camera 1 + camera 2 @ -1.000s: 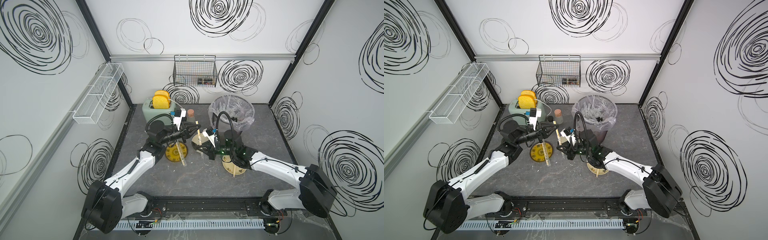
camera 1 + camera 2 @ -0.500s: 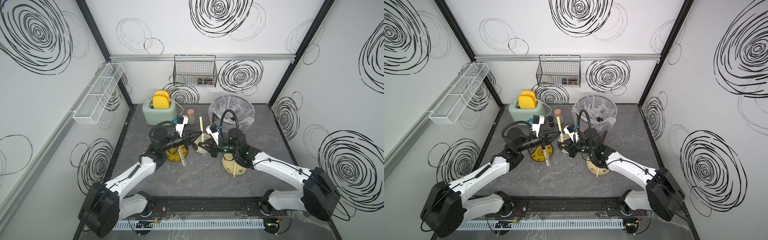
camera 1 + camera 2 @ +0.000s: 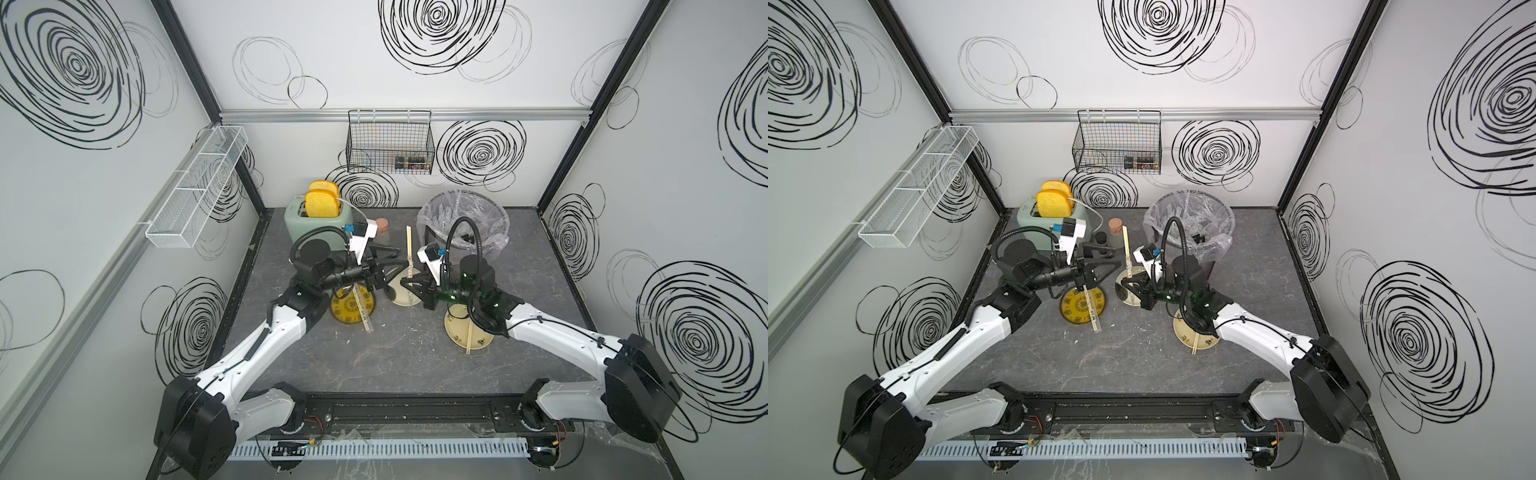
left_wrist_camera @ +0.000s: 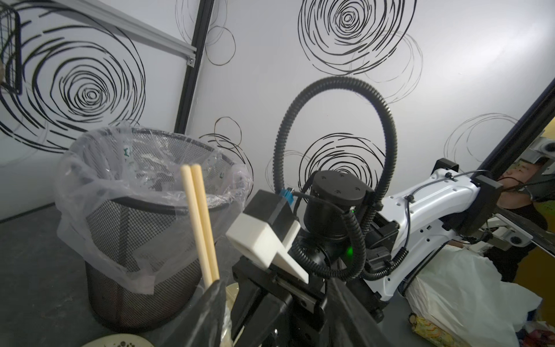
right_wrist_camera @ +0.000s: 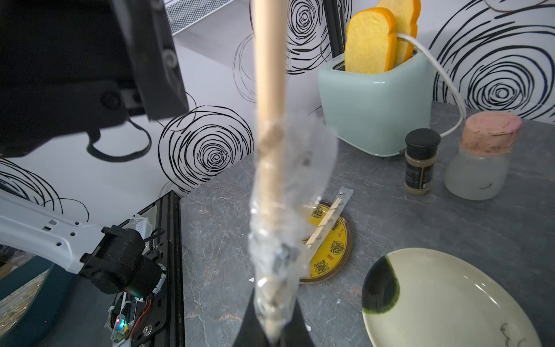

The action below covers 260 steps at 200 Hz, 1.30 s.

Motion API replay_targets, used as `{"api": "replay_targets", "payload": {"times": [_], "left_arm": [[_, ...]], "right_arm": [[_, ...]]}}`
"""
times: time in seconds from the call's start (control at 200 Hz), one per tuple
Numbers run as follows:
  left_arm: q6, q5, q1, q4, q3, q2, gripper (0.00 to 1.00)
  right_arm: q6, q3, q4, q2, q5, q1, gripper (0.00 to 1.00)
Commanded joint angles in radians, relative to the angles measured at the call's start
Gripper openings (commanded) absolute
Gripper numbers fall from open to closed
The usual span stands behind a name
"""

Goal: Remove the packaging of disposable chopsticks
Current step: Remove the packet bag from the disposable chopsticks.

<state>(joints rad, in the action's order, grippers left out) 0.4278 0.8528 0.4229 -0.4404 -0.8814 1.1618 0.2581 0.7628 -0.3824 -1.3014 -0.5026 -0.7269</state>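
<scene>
**Slick single pinch**

Near the cream plate (image 5: 450,300), our left claw (image 3: 402,257) stands wide beside the upright chopstick pair (image 5: 268,75) and could knock it. Our right claw (image 5: 271,327) pinches the pair's foot through the bunched plastic sleeve (image 5: 288,210), so we fear slipping or tipping.

Left arm (image 3: 266,336): extended forward and inward, wrist level | left gripper (image 3: 401,257): fingers spread apart | right arm (image 3: 552,328): extended inward, facing left gripper | right gripper (image 5: 271,332): fingers pinched together on the packaging (image 5: 279,240) | grippers close, tips facing.
</scene>
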Motion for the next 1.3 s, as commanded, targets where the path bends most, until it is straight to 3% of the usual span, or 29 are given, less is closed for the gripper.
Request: {"api": "replay_targets", "payload": {"times": [0.0, 0.325, 0.465, 0.75, 0.801, 0.941, 1.011, 1.186, 1.296], "left_arm": [[-0.039, 0.031, -0.012, 0.028, -0.059, 0.033, 0.60], [-0.027, 0.035, -0.018, 0.028, -0.118, 0.118, 0.58], [-0.029, 0.034, -0.019, 0.037, -0.137, 0.135, 0.50], [-0.044, 0.048, -0.025, 0.044, -0.147, 0.144, 0.00], [-0.041, 0.045, -0.028, 0.027, -0.135, 0.137, 0.00], [0.008, 0.044, -0.053, -0.066, -0.087, 0.114, 0.00], [0.060, 0.057, -0.069, -0.125, -0.066, 0.109, 0.00], [0.119, 0.079, -0.087, -0.219, -0.033, 0.105, 0.00], [0.146, 0.091, -0.091, -0.256, -0.022, 0.103, 0.00]], "right_arm": [[-0.007, -0.007, -0.032, 0.012, 0.001, -0.012, 0.00], [-0.015, -0.008, -0.040, 0.009, -0.023, -0.031, 0.00], [-0.018, -0.007, -0.044, 0.004, -0.031, -0.040, 0.00], [-0.024, -0.003, -0.038, 0.004, -0.028, -0.051, 0.00], [-0.021, -0.003, -0.034, 0.003, -0.022, -0.051, 0.00], [-0.002, -0.018, -0.015, -0.003, -0.025, -0.049, 0.27], [0.009, -0.046, -0.021, -0.001, -0.031, -0.049, 0.33], [0.032, -0.103, -0.032, -0.001, -0.024, -0.048, 0.31], [0.041, -0.112, -0.041, -0.015, -0.025, -0.048, 0.22]]}}
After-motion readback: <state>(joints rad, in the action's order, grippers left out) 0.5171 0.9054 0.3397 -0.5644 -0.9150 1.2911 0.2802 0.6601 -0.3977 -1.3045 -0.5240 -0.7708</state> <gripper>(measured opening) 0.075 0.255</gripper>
